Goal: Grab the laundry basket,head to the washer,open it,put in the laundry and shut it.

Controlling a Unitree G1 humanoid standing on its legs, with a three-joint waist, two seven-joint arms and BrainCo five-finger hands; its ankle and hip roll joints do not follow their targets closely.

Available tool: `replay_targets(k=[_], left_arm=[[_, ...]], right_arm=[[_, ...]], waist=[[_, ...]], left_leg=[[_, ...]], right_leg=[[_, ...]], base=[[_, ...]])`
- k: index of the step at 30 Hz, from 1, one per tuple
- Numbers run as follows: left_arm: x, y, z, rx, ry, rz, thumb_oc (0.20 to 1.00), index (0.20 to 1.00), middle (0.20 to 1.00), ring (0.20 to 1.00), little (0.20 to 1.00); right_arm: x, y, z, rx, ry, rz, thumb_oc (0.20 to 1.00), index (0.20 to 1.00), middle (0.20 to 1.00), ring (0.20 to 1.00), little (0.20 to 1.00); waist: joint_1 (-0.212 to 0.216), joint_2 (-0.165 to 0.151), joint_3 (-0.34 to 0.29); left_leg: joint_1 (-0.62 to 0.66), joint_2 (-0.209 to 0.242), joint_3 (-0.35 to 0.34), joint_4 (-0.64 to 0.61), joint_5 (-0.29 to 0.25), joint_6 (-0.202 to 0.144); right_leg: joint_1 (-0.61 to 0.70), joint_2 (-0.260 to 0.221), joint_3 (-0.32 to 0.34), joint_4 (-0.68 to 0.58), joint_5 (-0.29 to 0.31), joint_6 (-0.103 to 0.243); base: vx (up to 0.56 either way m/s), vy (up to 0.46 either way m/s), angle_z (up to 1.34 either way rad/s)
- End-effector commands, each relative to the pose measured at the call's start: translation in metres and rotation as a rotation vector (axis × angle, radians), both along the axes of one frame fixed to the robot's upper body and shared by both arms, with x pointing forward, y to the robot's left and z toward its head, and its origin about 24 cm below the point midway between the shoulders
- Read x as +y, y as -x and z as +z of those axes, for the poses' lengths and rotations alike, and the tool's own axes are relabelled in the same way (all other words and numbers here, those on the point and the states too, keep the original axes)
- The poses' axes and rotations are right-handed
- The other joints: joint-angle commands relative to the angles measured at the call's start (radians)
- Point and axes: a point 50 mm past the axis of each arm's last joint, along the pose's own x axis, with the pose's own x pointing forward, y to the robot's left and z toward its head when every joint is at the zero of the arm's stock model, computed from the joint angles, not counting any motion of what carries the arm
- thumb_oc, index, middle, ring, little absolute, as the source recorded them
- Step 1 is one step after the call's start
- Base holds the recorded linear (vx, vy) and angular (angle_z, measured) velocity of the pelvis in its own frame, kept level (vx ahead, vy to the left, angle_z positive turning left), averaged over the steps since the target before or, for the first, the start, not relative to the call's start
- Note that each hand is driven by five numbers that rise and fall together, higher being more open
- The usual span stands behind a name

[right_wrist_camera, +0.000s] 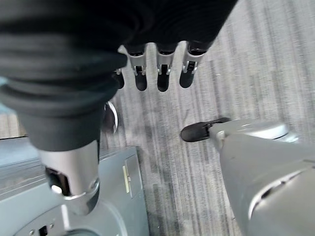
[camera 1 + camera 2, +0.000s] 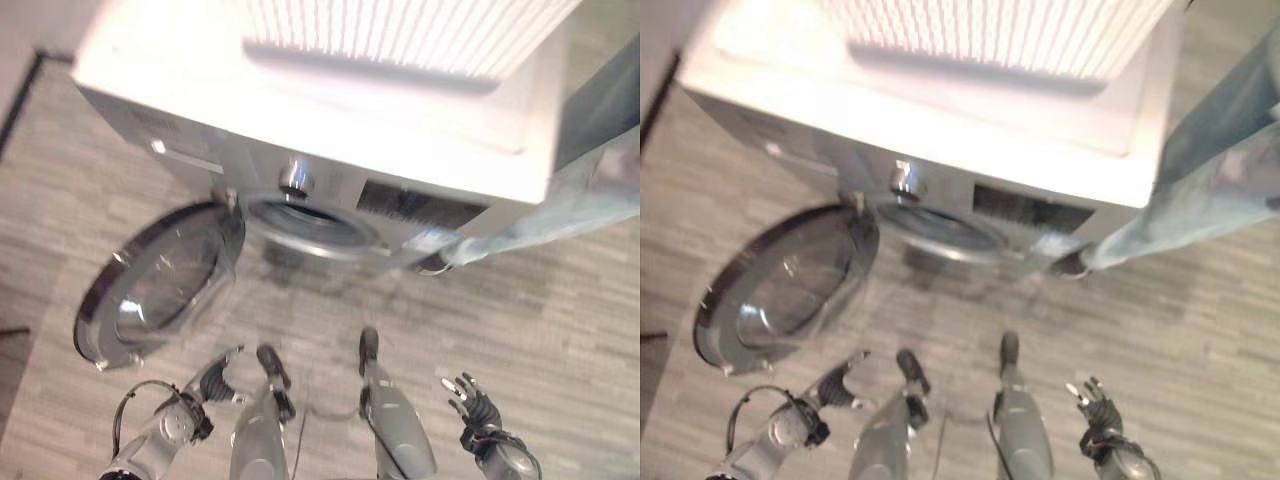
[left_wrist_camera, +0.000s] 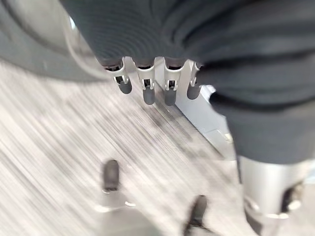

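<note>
You are standing before the washer with its door swung open leftward, the basket resting on top, both the left hand and right hand spread empty, free for loading.

No readable text, numbers or signs anywhere. Dark display panel on the washer front (beside the knob) too blurred to make out.

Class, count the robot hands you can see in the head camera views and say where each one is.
2. The left hand hangs low beside the open washer door; the right hand hangs low on the other side, above the floor.
</note>
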Motion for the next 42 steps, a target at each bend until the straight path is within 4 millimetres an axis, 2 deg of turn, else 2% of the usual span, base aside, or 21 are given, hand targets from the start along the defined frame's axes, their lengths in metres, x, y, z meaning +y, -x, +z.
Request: replay_targets(k=[1, 2, 4, 5, 6, 7, 8, 13, 19, 21, 23, 24, 29, 32, 33, 37, 38, 39, 40, 41, 42], left_arm=[[0.000, 0.020, -0.027, 0.110, -0.098, 0.043, 1.000, 1.000, 1.000, 1.000, 1.000], [-0.002, 0.019, -0.027, 0.107, -0.097, 0.043, 1.000, 1.000, 1.000, 1.000, 1.000], [-0.002, 0.039, -0.044, 0.207, -0.114, 0.190, 1.000, 1.000, 1.000, 1.000, 1.000], [-0.002, 0.039, -0.044, 0.206, -0.114, 0.191, 1.000, 1.000, 1.000, 1.000, 1.000], [0.004, 0.056, -0.050, 0.268, -0.097, 0.314, 1.000, 1.000, 1.000, 1.000, 1.000], [0.004, 0.056, -0.050, 0.268, -0.096, 0.315, 1.000, 1.000, 1.000, 1.000, 1.000], [0.007, 0.073, -0.054, 0.325, -0.084, 0.382, 1.000, 1.000, 1.000, 1.000, 1.000], [0.006, 0.099, -0.060, 0.381, -0.041, 0.503, 1.000, 1.000, 1.000, 1.000, 1.000], [0.010, 0.115, -0.062, 0.436, -0.052, 0.556, 1.000, 1.000, 1.000, 1.000, 1.000], [0.014, 0.117, -0.062, 0.444, -0.060, 0.556, 1.000, 1.000, 1.000, 1.000, 1.000], [0.018, 0.120, -0.061, 0.452, -0.072, 0.572, 1.000, 1.000, 1.000, 1.000, 1.000], [0.019, 0.120, -0.061, 0.458, -0.076, 0.563, 1.000, 1.000, 1.000, 1.000, 1.000], [0.012, 0.123, -0.063, 0.481, -0.061, 0.512, 1.000, 1.000, 1.000, 1.000, 1.000], [0.009, 0.126, -0.064, 0.486, -0.034, 0.520, 1.000, 1.000, 1.000, 1.000, 1.000], [0.009, 0.126, -0.064, 0.486, -0.034, 0.519, 1.000, 1.000, 1.000, 1.000, 1.000], [0.009, 0.127, -0.064, 0.491, -0.019, 0.510, 1.000, 1.000, 1.000, 1.000, 1.000], [0.008, 0.125, -0.064, 0.490, -0.020, 0.494, 1.000, 1.000, 1.000, 1.000, 1.000], [0.007, 0.119, -0.063, 0.475, -0.028, 0.438, 1.000, 1.000, 1.000, 1.000, 1.000], [0.004, 0.111, -0.063, 0.458, -0.031, 0.389, 1.000, 1.000, 1.000, 1.000, 1.000], [0.004, 0.111, -0.063, 0.458, -0.031, 0.389, 1.000, 1.000, 1.000, 1.000, 1.000], [-0.001, 0.099, -0.062, 0.435, -0.037, 0.304, 1.000, 1.000, 1.000, 1.000, 1.000]], right_arm=[[0.000, 0.004, -0.010, 0.083, 0.034, -0.002, 1.000, 1.000, 1.000, 1.000, 1.000], [-0.001, 0.003, -0.009, 0.081, 0.036, -0.002, 1.000, 1.000, 1.000, 1.000, 1.000], [0.010, 0.011, -0.021, 0.172, 0.039, 0.018, 1.000, 1.000, 1.000, 1.000, 1.000], [0.010, 0.011, -0.021, 0.171, 0.040, 0.019, 1.000, 1.000, 1.000, 1.000, 1.000], [0.015, 0.020, -0.027, 0.218, 0.026, 0.018, 1.000, 1.000, 1.000, 1.000, 1.000], [0.015, 0.021, -0.027, 0.219, 0.026, 0.019, 1.000, 1.000, 1.000, 1.000, 1.000], [0.020, 0.033, -0.032, 0.252, -0.006, 0.001, 1.000, 1.000, 1.000, 1.000, 1.000], [0.027, 0.059, -0.041, 0.314, -0.061, -0.066, 1.000, 1.000, 1.000, 1.000, 1.000], [0.042, 0.062, -0.042, 0.301, -0.094, -0.035, 1.000, 1.000, 1.000, 1.000, 1.000], [0.043, 0.053, -0.037, 0.251, -0.092, -0.015, 1.000, 1.000, 1.000, 1.000, 1.000], [0.035, 0.024, -0.019, 0.100, -0.041, 0.035, 1.000, 1.000, 1.000, 1.000, 1.000], [0.024, 0.000, 0.004, -0.047, 0.016, 0.077, 1.000, 1.000, 1.000, 1.000, 1.000], [-0.011, -0.045, 0.083, -0.444, 0.153, 0.158, 1.000, 1.000, 1.000, 1.000, 1.000], [-0.018, -0.070, 0.156, -0.759, 0.255, 0.218, 1.000, 1.000, 1.000, 1.000, 1.000], [-0.018, -0.070, 0.156, -0.758, 0.256, 0.217, 1.000, 1.000, 1.000, 1.000, 1.000], [-0.010, -0.091, 0.265, -1.229, 0.387, 0.283, 1.000, 1.000, 1.000, 1.000, 1.000], [-0.007, -0.094, 0.278, -1.294, 0.393, 0.277, 1.000, 1.000, 1.000, 1.000, 1.000], [-0.007, -0.095, 0.314, -1.459, 0.416, 0.255, 1.000, 1.000, 1.000, 1.000, 1.000], [-0.008, -0.094, 0.331, -1.546, 0.407, 0.230, 1.000, 1.000, 1.000, 1.000, 1.000], [-0.008, -0.094, 0.331, -1.546, 0.407, 0.230, 1.000, 1.000, 1.000, 1.000, 1.000], [-0.015, -0.090, 0.354, -1.661, 0.426, 0.148, 1.000, 1.000, 1.000, 1.000, 1.000]], waist=[[-0.008, 0.002, -0.022], [-0.009, 0.003, -0.017], [-0.002, 0.001, -0.065], [-0.004, 0.000, -0.062], [0.000, -0.005, -0.101], [-0.001, -0.005, -0.098], [-0.001, -0.009, -0.134], [0.001, -0.022, -0.206], [0.001, -0.043, -0.254], [0.002, -0.050, -0.265], [-0.003, -0.057, -0.265], [-0.007, -0.059, -0.262], [-0.019, -0.060, -0.257], [-0.022, -0.057, -0.261], [-0.021, -0.056, -0.261], [-0.008, -0.050, -0.259], [-0.002, -0.048, -0.257], [0.012, -0.050, -0.254], [0.019, -0.052, -0.252], [0.019, -0.052, -0.252], [0.029, -0.060, -0.252]], left_leg=[[-0.038, -0.004, -0.038, 0.022, 0.026, -0.030], [-0.033, -0.005, -0.038, 0.019, 0.027, -0.031], [0.047, -0.005, -0.045, 0.000, 0.026, -0.030], [0.051, -0.006, -0.045, -0.002, 0.027, -0.031], [0.103, -0.004, -0.046, -0.015, 0.022, -0.029], [0.107, -0.005, -0.045, -0.017, 0.023, -0.029], [0.147, -0.010, -0.042, -0.027, 0.017, -0.026], [0.226, -0.023, -0.021, -0.098, 0.046, -0.018], [0.257, -0.032, -0.037, -0.148, 0.053, -0.021], [0.263, -0.035, -0.042, -0.149, 0.045, -0.020], [0.271, -0.040, -0.043, -0.149, 0.034, -0.014], [0.275, -0.044, -0.047, -0.149, 0.025, -0.010], [0.291, -0.062, -0.043, -0.137, -0.009, 0.006], [0.308, -0.074, -0.033, -0.128, -0.036, 0.018], [0.309, -0.074, -0.032, -0.128, -0.036, 0.018], [0.330, -0.092, -0.017, -0.113, -0.077, 0.041], [0.338, -0.098, -0.017, -0.112, -0.088, 0.049], [0.354, -0.113, -0.026, -0.111, -0.110, 0.067], [0.359, -0.122, -0.040, -0.110, -0.119, 0.076], [0.359, -0.122, -0.040, -0.110, -0.119, 0.076], [0.365, -0.136, -0.081, -0.105, -0.134, 0.093]], right_leg=[[0.032, 0.056, -0.023, 0.133, -0.227, -0.009], [0.037, 0.055, -0.023, 0.132, -0.227, -0.009], [0.107, 0.050, -0.033, 0.125, -0.237, -0.009], [0.111, 0.050, -0.033, 0.123, -0.237, -0.009], [0.156, 0.048, -0.038, 0.119, -0.243, -0.008], [0.160, 0.047, -0.038, 0.118, -0.243, -0.008], [0.197, 0.047, -0.039, 0.111, -0.245, -0.005], [0.264, 0.048, -0.050, 0.074, -0.219, 0.005], [0.299, 0.047, -0.056, 0.047, -0.213, 0.014], [0.306, 0.043, -0.063, 0.049, -0.213, 0.015], [0.304, 0.037, -0.065, 0.067, -0.220, 0.013], [0.302, 0.030, -0.066, 0.084, -0.224, 0.014], [0.317, 0.005, -0.070, 0.097, -0.223, 0.027], [0.319, -0.012, -0.058, 0.097, -0.215, 0.043], [0.319, -0.012, -0.057, 0.097, -0.215, 0.043], [0.307, -0.039, -0.034, 0.141, -0.213, 0.061], [0.299, -0.048, -0.030, 0.168, -0.215, 0.064], [0.284, -0.064, -0.036, 0.236, -0.219, 0.073], [0.275, -0.073, -0.042, 0.280, -0.212, 0.079], [0.274, -0.074, -0.041, 0.280, -0.212, 0.080], [0.256, -0.086, -0.047, 0.379, -0.178, 0.091]], base=[[0.07, -0.039, -0.09], [0.05, -0.048, 0.01], [0.04, -0.047, 0.11], [0.10, -0.058, 0.18], [0.07, -0.027, 0.14], [0.18, -0.041, 0.07], [0.14, -0.022, 0.08], [0.06, -0.022, 0.05], [0.05, -0.037, 0.00], [0.06, -0.016, 0.01], [0.05, 0.022, 0.01], [0.04, 0.059, 0.04], [0.06, 0.078, 0.10], [0.07, 0.090, 0.12], [0.06, 0.077, -0.05], [0.06, 0.142, -0.09], [0.11, 0.232, -0.33], [0.12, 0.229, -0.29], [0.10, 0.186, -0.27], [0.12, 0.175, -0.02], [0.12, 0.158, 0.05]])
